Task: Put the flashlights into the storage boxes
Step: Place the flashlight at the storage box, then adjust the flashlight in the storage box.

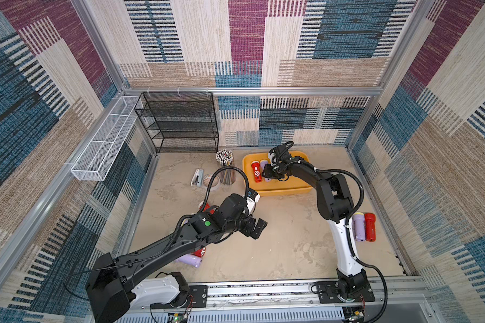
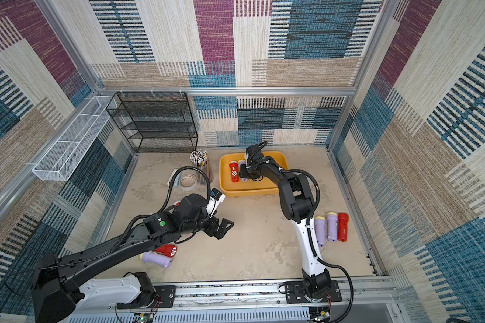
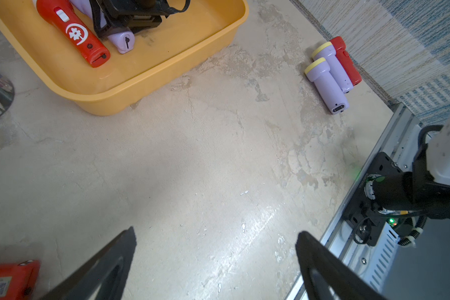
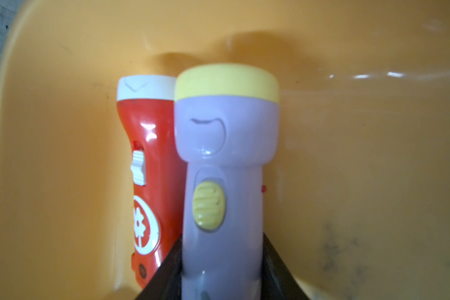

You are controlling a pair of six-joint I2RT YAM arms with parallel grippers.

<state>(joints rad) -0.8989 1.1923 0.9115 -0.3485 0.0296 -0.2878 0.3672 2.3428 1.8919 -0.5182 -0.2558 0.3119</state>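
A: In the shallow yellow-orange plastic tray (image 1: 286,191), the right gripper (image 4: 221,259) is opening its jaws around a lavender plastic flashlight (image 4: 224,155), beside a red flashlight (image 4: 146,161).

B: This is the placing step, I think. Next it must finish releasing and lift clear. The left gripper (image 3: 216,232) has wide, empty jaws over the bench (image 3: 192,155).

Three sides are closed by walls (image 1: 247,42) covered in a woven patchwork of blue, maroon and beige, held in an aluminium frame (image 1: 252,91). The floor (image 1: 286,246) is finished in mottled beige, and a pale sheen is thrown on it just ahead of the left gripper (image 3: 216,231). A black mesh shelf rack (image 1: 179,123) is set against the back wall, well beyond that gripper; a white wire mesh basket (image 1: 104,151) is hung far to its left.
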